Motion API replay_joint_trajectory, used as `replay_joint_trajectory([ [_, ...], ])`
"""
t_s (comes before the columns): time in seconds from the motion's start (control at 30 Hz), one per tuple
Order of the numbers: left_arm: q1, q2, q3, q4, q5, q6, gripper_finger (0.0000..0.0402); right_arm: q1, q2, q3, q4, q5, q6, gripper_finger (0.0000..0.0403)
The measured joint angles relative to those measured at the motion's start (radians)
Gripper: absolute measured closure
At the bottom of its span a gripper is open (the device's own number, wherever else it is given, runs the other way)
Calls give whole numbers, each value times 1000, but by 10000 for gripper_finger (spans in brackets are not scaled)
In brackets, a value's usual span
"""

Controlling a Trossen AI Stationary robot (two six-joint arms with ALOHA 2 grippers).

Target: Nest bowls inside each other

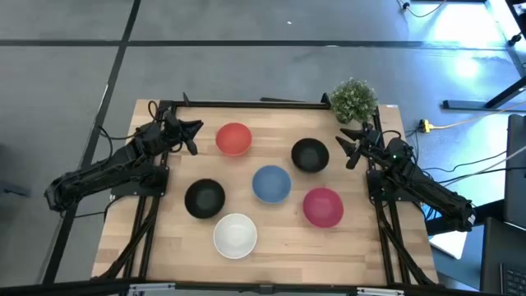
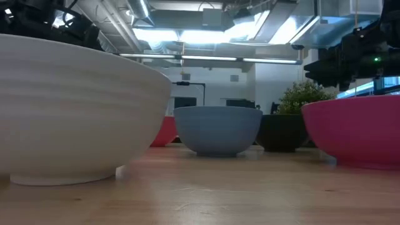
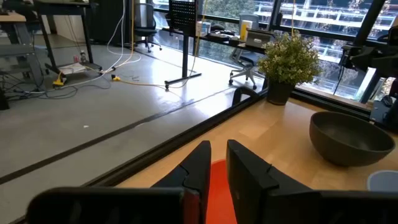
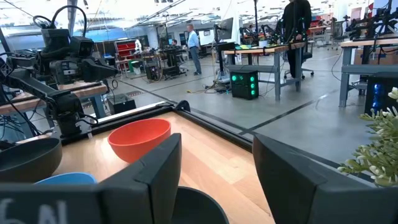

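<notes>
Looking down, we are seeing six bowls lying apart, none nested: red bowl (image 1: 234, 138), two black bowls (image 1: 310, 154) (image 1: 205, 198), blue bowl (image 1: 271, 183), pink bowl (image 1: 323, 206), white bowl (image 1: 235, 234). Our left gripper (image 1: 191, 136) is hovering beside the red one, fingers slightly parted; our right gripper (image 1: 352, 148), about half open, is hovering beside a black one, both holding nothing.

On the worktop (image 1: 164, 238): six bowls, all separate.
- red bowl (image 1: 234, 138): one
- black bowls: two (image 1: 310, 154) (image 1: 205, 198)
- blue bowl (image 1: 271, 183): one
- pink bowl (image 1: 323, 206): one
- white bowl (image 1: 235, 235): one

Potted plant (image 1: 353, 99): one.
Robot arms: two.
</notes>
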Motion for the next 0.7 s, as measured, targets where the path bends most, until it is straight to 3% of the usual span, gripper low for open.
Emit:
replay_joint_trajectory([
  [0.7, 0, 0, 0, 0, 0, 0, 354, 0, 0, 0, 12, 1, -5, 203],
])
